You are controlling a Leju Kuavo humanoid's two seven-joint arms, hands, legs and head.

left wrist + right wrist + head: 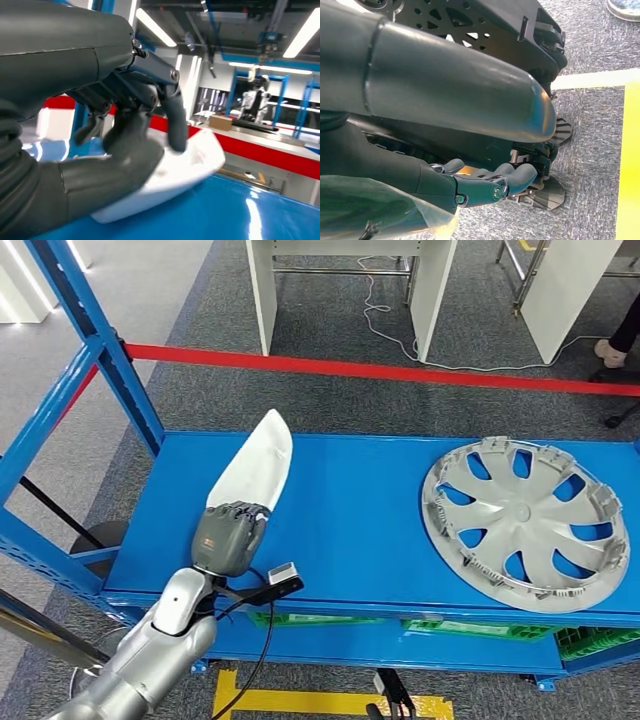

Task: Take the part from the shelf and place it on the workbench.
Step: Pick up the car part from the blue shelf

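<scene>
Now the left hand (226, 537) reaches over the near edge of the blue shelf (355, 520) and grips the near end of the white part (256, 472), a smooth, curved shell that tapers to a rounded tip at its far end. From the head view the fingers curl over the part's near end; the left wrist view shows the fingers curling down onto the part's upper face, with the part low beneath the hand. The part (181, 172) sits low over the glossy blue surface at the left of the shelf; whether it touches the surface or is lifted just clear I cannot tell. It lies tilted, its long axis running from near left toward far right.

Well apart from it, at the right of the same shelf, a silver wheel cover (524, 522) lies flat with its spokes facing up. Green crates (596, 640) show below the shelf's near edge. Beyond the shelf a red tape line (377, 370) crosses the grey carpet, with white furniture legs (430, 300) and a loose white cable (392, 330) farther off.

The right hand (486, 185) hangs over grey carpet beside a yellow floor stripe (629, 160), its fingers extended, slightly apart, holding nothing
</scene>
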